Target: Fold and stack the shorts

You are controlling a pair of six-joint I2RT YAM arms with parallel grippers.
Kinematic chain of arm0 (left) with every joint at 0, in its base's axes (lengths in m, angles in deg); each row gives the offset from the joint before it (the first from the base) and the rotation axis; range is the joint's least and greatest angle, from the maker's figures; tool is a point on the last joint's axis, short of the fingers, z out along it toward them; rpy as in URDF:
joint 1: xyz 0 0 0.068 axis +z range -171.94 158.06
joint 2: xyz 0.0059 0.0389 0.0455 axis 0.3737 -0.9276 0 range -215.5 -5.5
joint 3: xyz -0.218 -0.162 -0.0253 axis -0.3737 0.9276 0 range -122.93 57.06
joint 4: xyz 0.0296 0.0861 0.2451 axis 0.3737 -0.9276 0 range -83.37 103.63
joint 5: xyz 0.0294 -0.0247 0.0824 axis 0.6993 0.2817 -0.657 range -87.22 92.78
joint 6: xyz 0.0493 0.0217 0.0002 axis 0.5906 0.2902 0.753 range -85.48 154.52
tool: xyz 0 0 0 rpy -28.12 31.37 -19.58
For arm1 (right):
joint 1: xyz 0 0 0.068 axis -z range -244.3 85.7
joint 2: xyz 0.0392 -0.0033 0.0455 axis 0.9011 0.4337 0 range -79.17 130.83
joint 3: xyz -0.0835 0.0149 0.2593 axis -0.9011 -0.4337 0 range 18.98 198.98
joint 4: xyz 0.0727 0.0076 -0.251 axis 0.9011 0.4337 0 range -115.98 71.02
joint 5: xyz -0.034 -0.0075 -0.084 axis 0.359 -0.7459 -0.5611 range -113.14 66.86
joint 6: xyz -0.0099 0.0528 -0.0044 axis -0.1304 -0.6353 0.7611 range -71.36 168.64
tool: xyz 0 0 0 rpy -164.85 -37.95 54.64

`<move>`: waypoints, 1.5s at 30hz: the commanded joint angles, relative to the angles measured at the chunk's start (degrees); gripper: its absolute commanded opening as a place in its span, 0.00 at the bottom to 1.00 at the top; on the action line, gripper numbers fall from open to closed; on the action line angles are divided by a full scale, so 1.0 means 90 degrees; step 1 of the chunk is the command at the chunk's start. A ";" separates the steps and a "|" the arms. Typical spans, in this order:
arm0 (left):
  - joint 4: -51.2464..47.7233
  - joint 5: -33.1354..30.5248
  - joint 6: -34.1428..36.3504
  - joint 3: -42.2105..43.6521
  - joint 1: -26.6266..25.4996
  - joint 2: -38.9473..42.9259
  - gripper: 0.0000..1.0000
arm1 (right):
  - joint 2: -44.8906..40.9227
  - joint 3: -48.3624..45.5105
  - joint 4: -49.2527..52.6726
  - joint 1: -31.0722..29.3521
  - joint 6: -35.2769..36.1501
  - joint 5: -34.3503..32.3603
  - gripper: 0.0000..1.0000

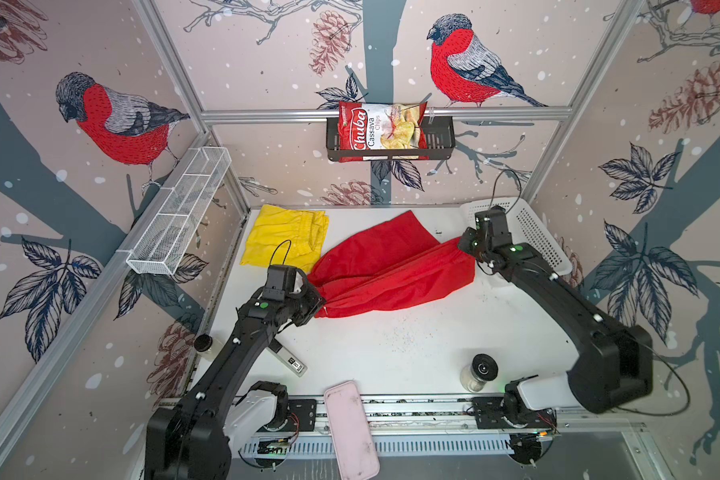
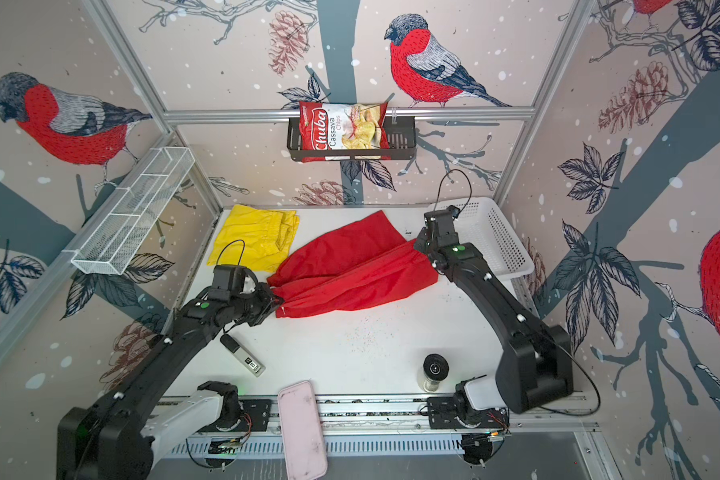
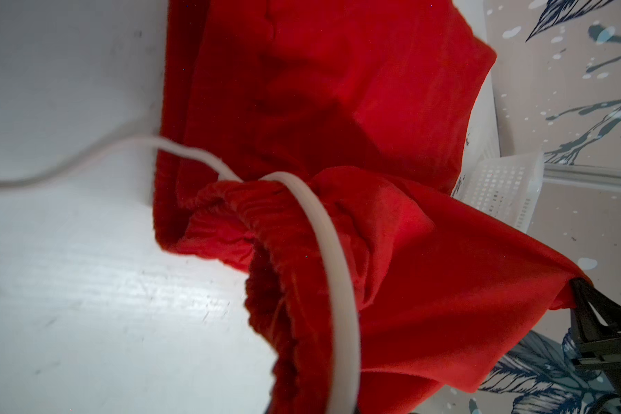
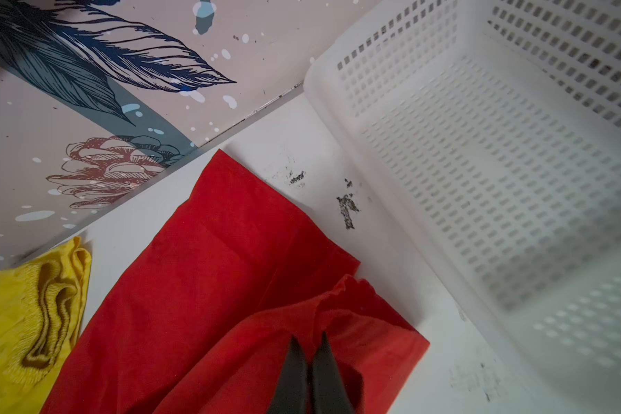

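Table (image 1: 391, 345): white. You have both pairs on its far half.
Red shorts (image 1: 383, 270): mid-table, stretched btwn the two grippers in both top views. Far leg lies flat, tip toward the back wall. L end sits just beside the yellow pair.
White basket (image 1: 533, 232): far-right corner, behind the R arm. Top views give you rim & wall only. R wrist view shows you its bare perforated floor.
Yellow shorts (image 1: 283, 239): folded flat, far-left corner. Only the R wrist view shows you the gathered waistband tucked in.
Wire shelf (image 1: 179, 212): on L wall, split into compartments.
Wall basket (image 1: 437, 141): black, on back rail, seen in top views only. Holds the chips bag (image 1: 381, 131), whose top pokes above the rim.
L gripper (image 1: 314, 297): closed on the bunched red waistband. Its fingers are hidden by cloth.
R gripper (image 4: 309, 358): tips together, clamped on the red hem. L wrist view shows you the cloth pulled taut to it.
Drawstring (image 3: 323, 229): white, clearest in L wrist view. Loops over the waistband, one end trails on the table.
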 commanded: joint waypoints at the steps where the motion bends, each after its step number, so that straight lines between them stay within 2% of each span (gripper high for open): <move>1: -0.0007 -0.0124 0.0518 -0.0259 0.0446 -0.0571 0.00 | 0.0797 0.0713 -0.0383 0.0103 0.0322 -0.0377 0.00; 6: 0.0195 0.0180 0.0748 -0.0704 0.0809 -0.1808 0.00 | 0.2366 0.2096 -0.0288 0.0123 0.0480 -0.0191 0.00; 10: 0.0478 0.0396 0.0710 -0.0941 0.0817 -0.2682 0.00 | 0.3425 0.3045 -0.0154 0.0128 0.0566 -0.0074 0.00; 15: 0.0517 0.0312 0.0709 -0.1293 0.0826 -0.3378 0.00 | 0.4485 0.3989 -0.0103 0.0205 0.0601 0.0058 0.00; 18: 0.0465 0.0232 0.0748 -0.1484 0.0836 -0.3646 0.19 | 0.5003 0.4381 -0.0122 0.0259 0.0566 0.0236 0.03; 21: 0.0442 0.0201 0.0758 -0.1594 0.0850 -0.3836 0.17 | 0.5423 0.4723 -0.0151 0.0288 0.0557 0.0360 0.03; 22: 0.0430 0.0195 0.0752 -0.1629 0.0856 -0.3879 0.15 | 0.5520 0.4797 -0.0170 0.0293 0.0565 0.0381 0.03; 24: 0.0386 0.0147 0.0757 -0.1666 0.0850 -0.3981 0.03 | 0.5671 0.4886 -0.0269 0.0305 0.0590 0.0432 0.04; 26: 0.0339 0.0157 0.0749 -0.1674 0.0855 -0.4033 0.00 | 0.5718 0.4876 -0.0423 0.0317 0.0574 0.0501 0.03; 29: 0.0305 0.0211 0.0730 -0.1885 0.0856 -0.4022 0.00 | 0.5640 0.4744 -0.0707 0.0319 0.0502 0.0522 0.00; 36: 0.0006 0.0156 0.0809 -0.2224 0.0856 -0.3873 0.00 | 0.5027 0.3960 -0.2215 0.0318 0.0140 0.0999 0.00; 42: 0.0024 0.0231 0.0807 -0.2306 0.0856 -0.3990 0.00 | 0.5532 0.4521 -0.2583 0.0252 0.0111 0.1497 0.00; 45: 0.0004 0.0203 0.0807 -0.2321 0.0890 -0.4034 0.00 | 0.6056 0.5132 -0.2496 0.0231 0.0067 0.1703 0.13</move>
